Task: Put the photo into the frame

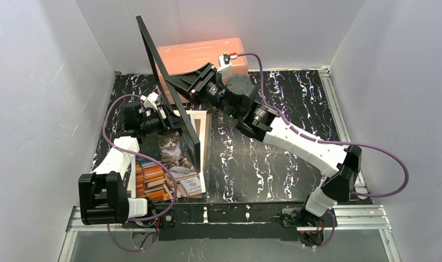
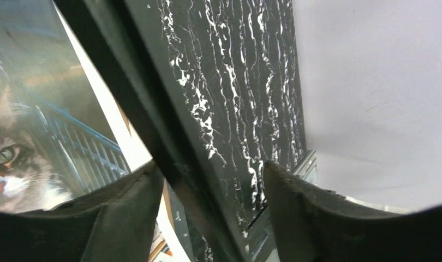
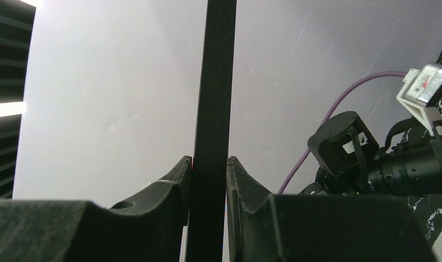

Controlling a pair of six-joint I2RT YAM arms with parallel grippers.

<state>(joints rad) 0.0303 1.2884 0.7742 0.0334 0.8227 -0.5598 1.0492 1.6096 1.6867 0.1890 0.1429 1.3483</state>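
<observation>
The right gripper is seen clamped on the frame, whose thin black edge is pinched between both fingers; the frame is held steeply tilted, its upper corner raised high. The left gripper is set astride the frame's lower part with its jaws parted; one finger is pressed close to the black bar, the other is kept apart from it. Behind the frame a peach box is placed; its contents cannot be made out. The photo is laid flat, picture up, on the table at the foot of the frame, just below the left gripper and not yet within the frame.
</observation>
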